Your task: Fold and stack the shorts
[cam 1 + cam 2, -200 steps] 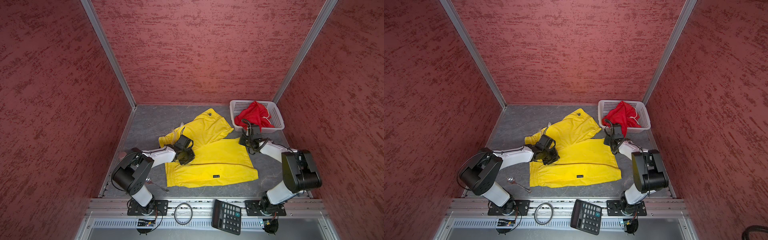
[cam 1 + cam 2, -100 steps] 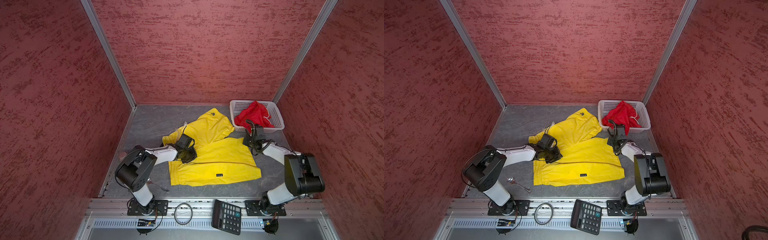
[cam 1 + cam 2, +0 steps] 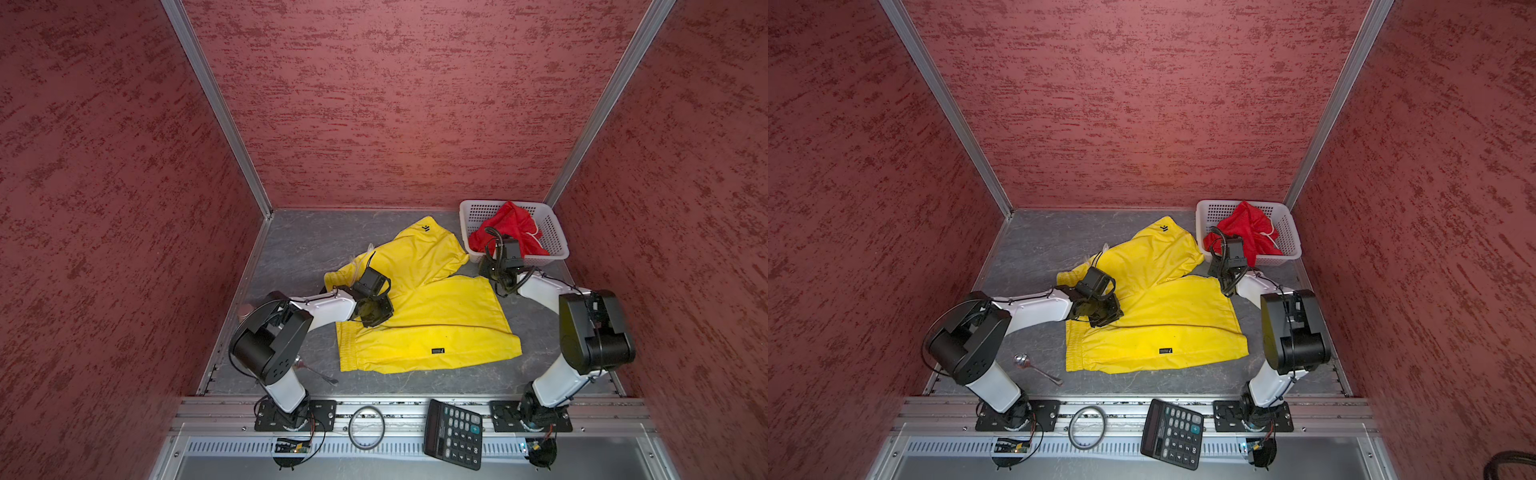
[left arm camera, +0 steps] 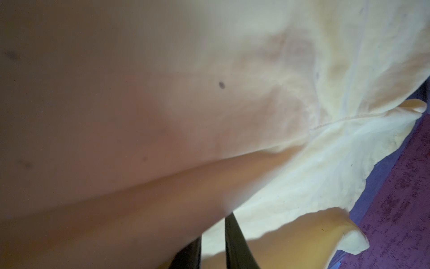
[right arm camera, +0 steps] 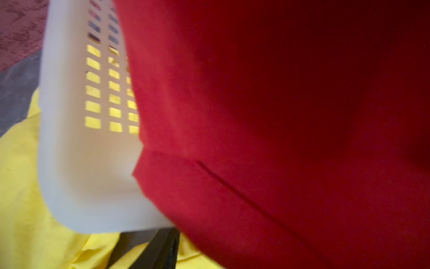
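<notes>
The yellow shorts (image 3: 428,328) (image 3: 1158,324) lie spread on the grey floor, one leg angled toward the back. My left gripper (image 3: 374,313) (image 3: 1100,313) rests on their left side near the waistband. In the left wrist view it (image 4: 213,233) is shut on a fold of yellow fabric. The red shorts (image 3: 511,224) (image 3: 1246,228) sit crumpled in the white basket (image 3: 555,235) (image 3: 1289,237), spilling over its front rim. My right gripper (image 3: 488,268) (image 3: 1219,268) hovers open by the basket's front left corner, above the yellow leg. Only one of its fingers (image 5: 162,246) shows; red fabric (image 5: 279,116) hides the other.
A calculator (image 3: 455,432) and a metal ring (image 3: 365,422) lie on the front rail. A spoon (image 3: 1034,365) rests on the floor by the left arm's base. Red walls close in the left, back and right sides.
The right gripper's jaws have opened and let go of the yellow leg's corner. The yellow shorts have slid slightly to the right. The left gripper keeps its hold.
</notes>
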You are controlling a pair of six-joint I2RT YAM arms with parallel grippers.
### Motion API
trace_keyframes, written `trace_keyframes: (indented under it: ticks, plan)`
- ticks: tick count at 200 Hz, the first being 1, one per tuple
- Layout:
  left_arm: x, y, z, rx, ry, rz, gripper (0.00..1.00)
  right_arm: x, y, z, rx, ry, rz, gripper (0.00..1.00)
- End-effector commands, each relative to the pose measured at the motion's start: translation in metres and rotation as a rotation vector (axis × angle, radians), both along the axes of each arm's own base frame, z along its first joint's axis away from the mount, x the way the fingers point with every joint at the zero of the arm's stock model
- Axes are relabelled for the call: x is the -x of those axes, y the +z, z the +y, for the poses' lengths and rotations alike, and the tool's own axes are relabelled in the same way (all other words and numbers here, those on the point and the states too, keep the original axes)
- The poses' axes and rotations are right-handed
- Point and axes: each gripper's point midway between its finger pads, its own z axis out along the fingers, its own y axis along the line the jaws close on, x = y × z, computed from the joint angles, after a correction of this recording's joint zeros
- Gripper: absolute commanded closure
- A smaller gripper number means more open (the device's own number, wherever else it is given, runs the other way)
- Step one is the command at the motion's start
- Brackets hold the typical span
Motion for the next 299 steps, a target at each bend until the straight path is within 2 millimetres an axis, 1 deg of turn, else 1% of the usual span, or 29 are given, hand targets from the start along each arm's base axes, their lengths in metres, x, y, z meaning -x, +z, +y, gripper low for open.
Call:
trace_keyframes:
  ticks: [1, 10, 25, 36, 51, 64, 78, 102, 116, 128, 143, 154, 181, 211, 234, 269, 299]
  plan:
    - [0.008, 0.005, 0.023, -0.135, -0.016, 0.013, 0.79, -0.018, 0.016, 0.034, -0.024, 0.076, -0.073, 0.61]
    - [0.004, 0.013, 0.024, -0.145, -0.017, -0.005, 0.79, -0.02, 0.016, 0.043, -0.025, 0.09, -0.075, 0.64]
    - [-0.007, 0.03, 0.025, -0.155, -0.018, -0.05, 0.78, -0.025, 0.015, 0.057, -0.023, 0.115, -0.087, 0.66]
    - [-0.018, 0.044, 0.026, -0.156, -0.01, -0.09, 0.77, -0.028, 0.014, 0.066, -0.022, 0.13, -0.091, 0.68]
    - [-0.034, 0.059, 0.026, -0.149, 0.005, -0.136, 0.76, -0.033, 0.013, 0.078, -0.022, 0.149, -0.092, 0.69]
    - [-0.05, 0.065, 0.022, -0.13, 0.017, -0.165, 0.75, -0.038, 0.013, 0.086, -0.009, 0.155, -0.101, 0.68]
    - [-0.067, 0.068, 0.012, -0.099, 0.02, -0.189, 0.75, -0.044, 0.011, 0.085, 0.015, 0.134, -0.102, 0.68]
    - [-0.087, 0.06, -0.009, -0.07, 0.0, -0.188, 0.76, -0.053, 0.003, 0.079, 0.049, 0.082, -0.084, 0.68]
    - [-0.095, 0.051, -0.015, -0.084, -0.014, -0.177, 0.76, -0.058, 0.0, 0.077, 0.063, 0.069, -0.079, 0.68]
    - [-0.101, 0.04, -0.015, -0.102, -0.011, -0.163, 0.77, -0.06, -0.003, 0.075, 0.073, 0.06, -0.073, 0.67]
    - [-0.106, 0.028, -0.008, -0.111, 0.011, -0.142, 0.78, -0.062, -0.004, 0.075, 0.079, 0.058, -0.07, 0.66]
    - [-0.108, 0.019, -0.001, -0.108, 0.039, -0.131, 0.78, -0.063, -0.005, 0.074, 0.084, 0.053, -0.071, 0.65]
    - [-0.104, 0.001, 0.019, -0.106, 0.089, -0.093, 0.78, -0.065, -0.01, 0.073, 0.097, 0.049, -0.062, 0.62]
    - [-0.09, -0.013, 0.036, -0.143, 0.095, -0.054, 0.78, -0.066, -0.018, 0.074, 0.097, 0.05, -0.048, 0.59]
    - [-0.08, -0.021, 0.046, -0.15, 0.105, -0.034, 0.79, -0.062, -0.03, 0.075, 0.089, 0.052, -0.022, 0.59]
    - [-0.072, -0.028, 0.055, -0.16, 0.113, -0.015, 0.79, -0.049, -0.045, 0.07, 0.088, 0.032, 0.019, 0.59]
    - [-0.067, -0.03, 0.066, -0.174, 0.119, -0.002, 0.79, -0.029, -0.058, 0.052, 0.12, -0.025, 0.061, 0.57]
